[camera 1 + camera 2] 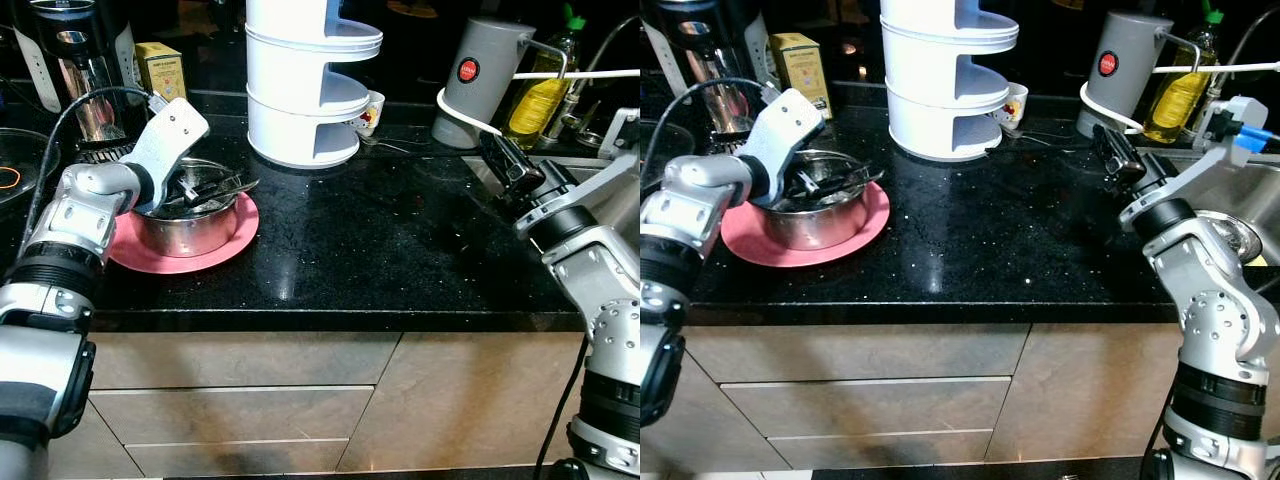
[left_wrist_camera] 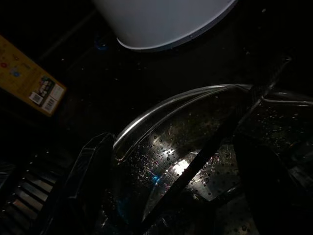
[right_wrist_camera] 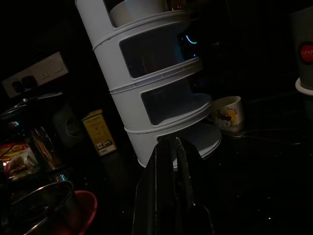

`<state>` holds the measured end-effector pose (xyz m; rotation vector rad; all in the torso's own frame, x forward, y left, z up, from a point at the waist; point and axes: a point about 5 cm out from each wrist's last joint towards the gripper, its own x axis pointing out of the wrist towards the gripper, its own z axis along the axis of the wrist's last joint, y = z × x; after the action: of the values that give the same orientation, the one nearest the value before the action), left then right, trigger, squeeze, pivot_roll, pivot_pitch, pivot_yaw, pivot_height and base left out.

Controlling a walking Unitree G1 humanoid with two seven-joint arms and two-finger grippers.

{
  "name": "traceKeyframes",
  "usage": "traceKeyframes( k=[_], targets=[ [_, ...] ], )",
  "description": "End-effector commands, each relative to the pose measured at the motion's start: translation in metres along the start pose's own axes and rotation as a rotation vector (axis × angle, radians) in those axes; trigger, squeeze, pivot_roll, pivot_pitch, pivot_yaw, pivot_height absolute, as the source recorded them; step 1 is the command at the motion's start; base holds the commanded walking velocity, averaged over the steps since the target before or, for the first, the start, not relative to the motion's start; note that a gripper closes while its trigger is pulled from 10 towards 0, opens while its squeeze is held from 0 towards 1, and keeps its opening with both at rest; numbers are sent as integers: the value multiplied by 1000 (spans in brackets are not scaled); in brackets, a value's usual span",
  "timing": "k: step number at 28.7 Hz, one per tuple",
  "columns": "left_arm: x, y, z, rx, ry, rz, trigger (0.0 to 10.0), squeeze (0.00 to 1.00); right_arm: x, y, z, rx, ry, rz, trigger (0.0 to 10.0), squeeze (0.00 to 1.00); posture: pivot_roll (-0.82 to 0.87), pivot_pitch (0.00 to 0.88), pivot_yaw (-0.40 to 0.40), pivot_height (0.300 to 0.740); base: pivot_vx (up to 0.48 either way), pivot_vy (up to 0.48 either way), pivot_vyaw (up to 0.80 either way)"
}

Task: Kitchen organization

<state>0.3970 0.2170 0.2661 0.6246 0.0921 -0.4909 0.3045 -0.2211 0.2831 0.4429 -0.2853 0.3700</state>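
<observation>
Two grippers, left gripper (image 1: 190,190) apparently open inside steel bowl (image 1: 195,232), right gripper (image 3: 168,147) closed, empty.

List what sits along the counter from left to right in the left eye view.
Pink plate with steel bowl → white tiered rack → small mug → grey water filter → dish soap bottle.

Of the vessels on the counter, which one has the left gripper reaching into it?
The steel bowl on the pink plate: the left gripper dips inside it. The small mug behind the white tiered rack stands untouched.
</observation>
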Motion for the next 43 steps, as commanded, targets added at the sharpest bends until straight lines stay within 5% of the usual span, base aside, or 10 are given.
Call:
traceKeyframes(
  k=[1,3,4,7,8,20,31,43],
  targets=[
    [6,-11,-8,-18,36,-60,10000,0,-2,1,9,-12,-22,0,10000,0,-109,0,-107,740,0,0,0],
    [6,-11,-9,-20,41,-68,10000,0,-2,1,9,-13,-20,-1,10000,0,-109,0,-107,740,0,0,0],
    [6,-12,-11,-29,49,-80,4941,0,-2,1,9,-13,-19,-2,10000,0,-110,1,-110,740,0,0,0],
    [7,-13,-13,-40,57,-96,4941,0,-2,1,9,-12,-18,-4,10000,0,-110,1,-110,740,0,0,0],
    [7,-14,-14,-42,61,-100,0,0,-2,1,9,-12,-18,-4,10000,0,-110,1,-110,740,0,0,0],
    [8,-25,-27,-55,151,-216,0,0,-2,1,13,-17,-22,-13,10000,0,-115,1,-109,740,0,0,0],
    [8,-26,-27,-51,160,-214,0,0,-1,0,11,-15,-24,-20,10000,0,-107,0,-107,740,0,0,0],
    [-5,3,12,-51,-51,-14,0,0,2,1,6,27,-59,-21,10000,0,-87,0,-94,740,0,0,0]
  ],
)
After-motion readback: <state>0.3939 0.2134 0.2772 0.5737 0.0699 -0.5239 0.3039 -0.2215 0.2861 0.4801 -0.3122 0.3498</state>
